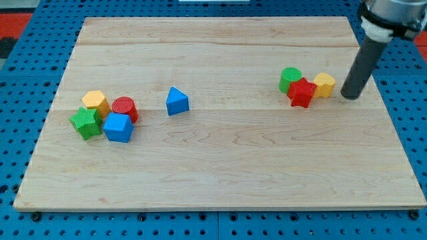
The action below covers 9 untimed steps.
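Observation:
My tip point(351, 97) rests on the board at the view's right, just right of a yellow block point(325, 85), a small gap apart. That yellow block touches a red star-shaped block point(301, 92), and a green round block point(290, 79) sits against the star's upper left. Near the middle stands a blue triangular block point(177, 101) alone. At the view's left a cluster holds a yellow hexagonal block point(97, 102), a red cylinder point(124, 108), a green star-shaped block point(85, 123) and a blue block point(119, 128).
The wooden board point(220, 173) lies on a blue pegboard table point(20, 80). The rod's upper part and the arm's end point(390, 13) reach in from the view's top right corner.

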Motion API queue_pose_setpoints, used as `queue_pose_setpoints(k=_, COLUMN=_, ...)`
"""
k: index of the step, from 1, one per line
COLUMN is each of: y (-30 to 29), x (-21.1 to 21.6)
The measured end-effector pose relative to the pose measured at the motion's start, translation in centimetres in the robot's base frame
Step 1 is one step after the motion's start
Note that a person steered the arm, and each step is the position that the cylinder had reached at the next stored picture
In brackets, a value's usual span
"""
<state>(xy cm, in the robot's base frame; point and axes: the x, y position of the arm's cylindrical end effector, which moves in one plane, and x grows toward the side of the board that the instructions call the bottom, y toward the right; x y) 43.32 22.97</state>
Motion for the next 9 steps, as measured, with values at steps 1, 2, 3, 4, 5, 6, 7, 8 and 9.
queue_pose_setpoints(k=1, y=-5.4, x=0.7)
queue_pose_setpoints(k=2, y=-14.4, x=-1.7)
queue_pose_setpoints(k=3, y=-19.6, x=-3.8)
queue_pose_setpoints(k=4, y=-19.3, x=-2.5)
queue_pose_setpoints(k=5, y=-16.2, x=-0.6)
queue_pose_setpoints(k=6, y=-13.5, x=-3.8)
queue_pose_setpoints(k=7, y=-10.3, x=-6.8)
queue_pose_setpoints(k=8, y=-8.1, x=-7.3)
queue_pose_setpoints(k=9, y=-3.8, x=-10.6)
